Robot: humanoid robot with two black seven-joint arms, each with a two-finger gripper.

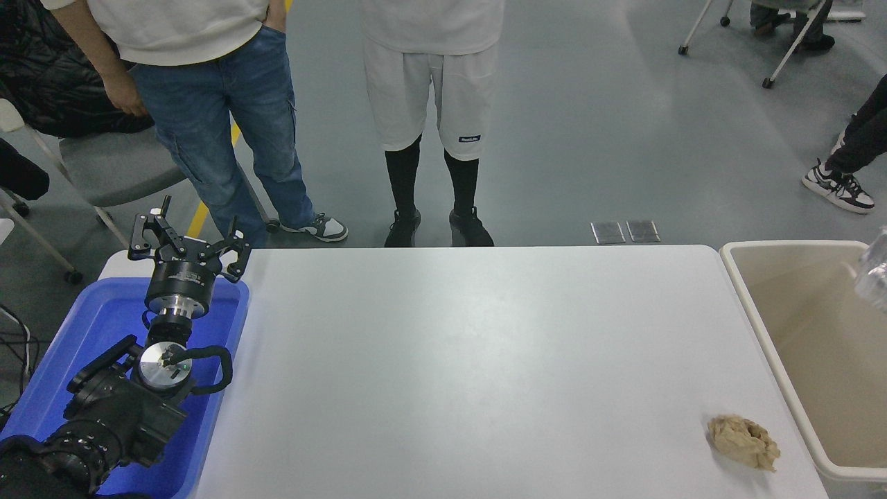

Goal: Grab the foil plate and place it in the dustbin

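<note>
The left arm lay at the lower left, over a blue tub (104,326) that sat against the left end of the white surface (471,360). The left gripper (190,234) pointed away from the camera above the tub's far rim, its black fingers spread wide apart with nothing between them. The right arm and its gripper were out of the picture.

The dustbin (760,333), a big beige one, stood just beside the surface's right end, its opening facing up and its inside looking bare where it could be seen. What seemed to be the foil plate (874,276) showed only as a blurred, silvery patch at the picture's right edge, above the far right part of the dustbin's opening. It was cut off by the edge, so whether anything held it could not be told.

A crumpled tan paper wad (743,441) lay on the surface near its front right corner, close to the dustbin's left rim but apart from it.

Beyond the far side of the surface stood two people, one in blue jeans (222,138) and one in white shorts (429,90) with black socks. A grey chair (111,166) stood at the far left, and another person's sneaker (838,190) showed on the grey floor at the far right.
</note>
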